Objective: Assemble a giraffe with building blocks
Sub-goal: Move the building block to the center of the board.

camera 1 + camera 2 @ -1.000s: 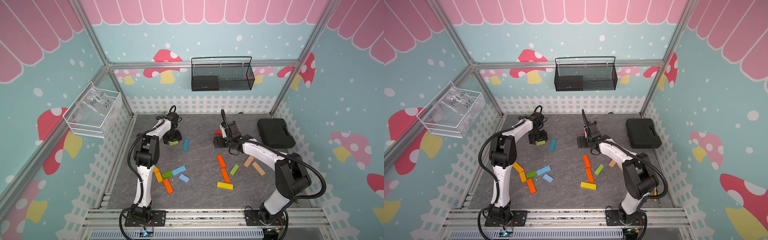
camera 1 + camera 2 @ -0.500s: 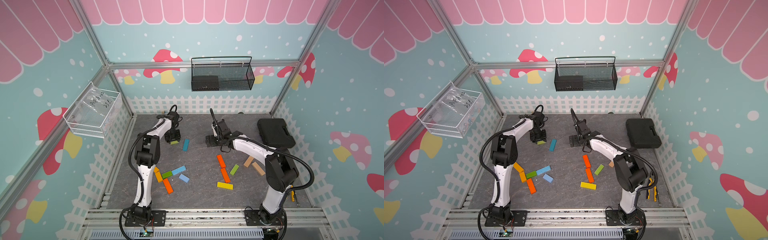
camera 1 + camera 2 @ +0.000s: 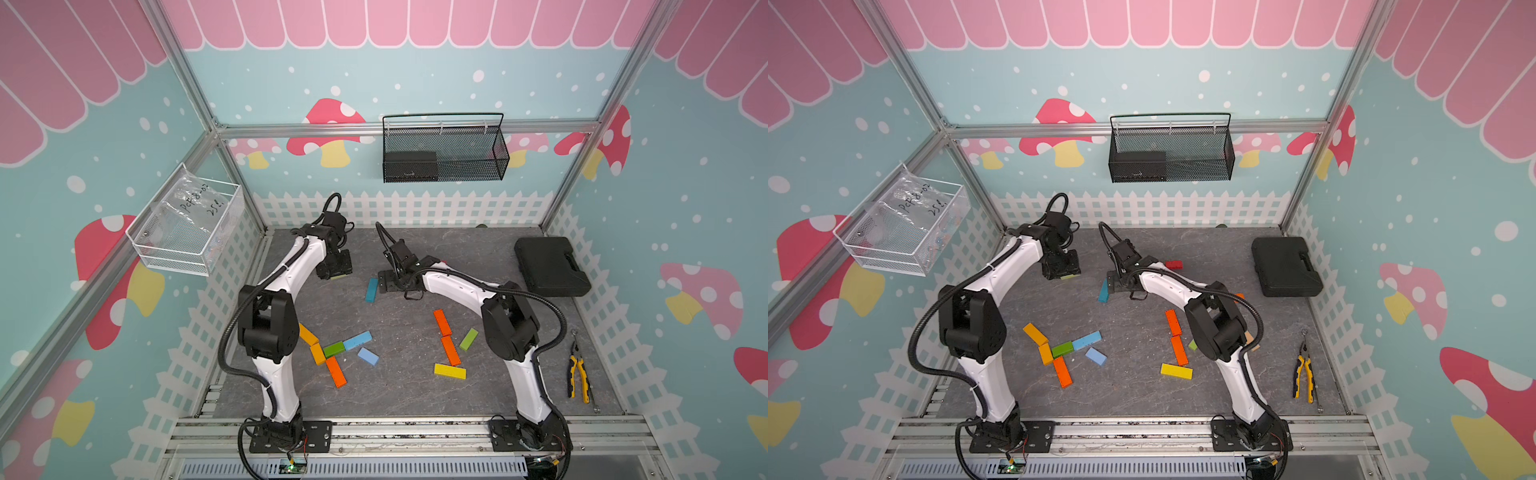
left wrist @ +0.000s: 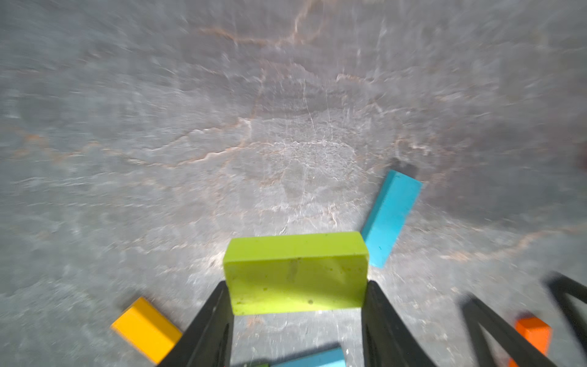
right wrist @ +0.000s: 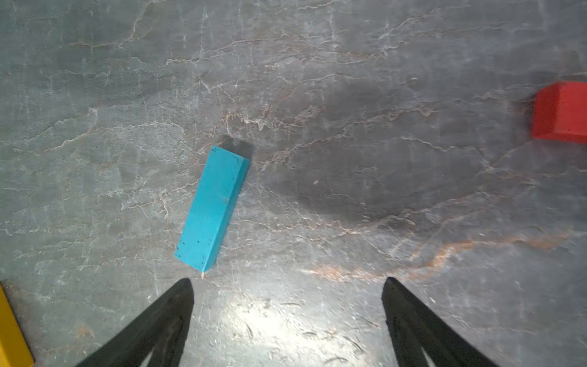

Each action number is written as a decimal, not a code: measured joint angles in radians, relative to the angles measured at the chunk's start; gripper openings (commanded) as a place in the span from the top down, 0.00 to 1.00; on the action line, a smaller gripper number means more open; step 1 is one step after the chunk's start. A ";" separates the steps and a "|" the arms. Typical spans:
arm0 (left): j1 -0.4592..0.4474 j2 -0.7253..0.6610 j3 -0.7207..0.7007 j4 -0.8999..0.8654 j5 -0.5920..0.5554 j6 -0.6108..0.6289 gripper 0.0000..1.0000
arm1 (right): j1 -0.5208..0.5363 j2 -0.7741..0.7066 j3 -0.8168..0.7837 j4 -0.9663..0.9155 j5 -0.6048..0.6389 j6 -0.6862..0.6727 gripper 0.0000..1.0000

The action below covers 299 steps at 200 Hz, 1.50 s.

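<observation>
In a top view the left gripper (image 3: 334, 272) hangs near the teal block (image 3: 372, 289). Left wrist: fingers (image 4: 212, 317) pinch the lime block (image 4: 295, 273) endwise; slipping could drop it. Right wrist: right gripper (image 5: 287, 286) gapes empty beside the teal block.

Shows a grey stone-look mat (image 5: 317, 95), veined, with a faint sheen under the light. Shows matt paint on the lime block (image 4: 295, 276) and the teal block (image 5: 212, 206), both pitted with dark specks. Shows matt black plastic on the case (image 3: 548, 266), black wire mesh on the basket (image 3: 465, 166), and bare brushed aluminium on the frame rails (image 3: 395, 424).
</observation>
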 measured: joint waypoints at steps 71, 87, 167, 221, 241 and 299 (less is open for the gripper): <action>0.044 0.044 -0.053 0.033 0.036 0.000 0.57 | 0.032 0.134 0.174 -0.071 0.021 0.053 0.06; 0.037 0.100 -0.001 0.027 0.053 0.001 0.57 | 0.031 0.134 0.175 -0.079 0.039 0.055 0.06; -0.070 0.538 0.601 -0.113 0.071 0.015 0.57 | -0.030 -0.121 -0.118 -0.081 0.141 0.047 0.04; -0.100 0.690 0.811 -0.210 0.035 0.015 0.57 | -0.076 -0.252 -0.253 -0.067 0.169 0.027 0.04; -0.100 0.715 0.829 -0.237 0.019 0.016 0.56 | -0.077 -0.255 -0.267 -0.059 0.168 0.018 0.04; -0.100 0.784 0.899 -0.276 -0.003 0.024 0.54 | -0.081 -0.255 -0.282 -0.037 0.162 0.000 0.04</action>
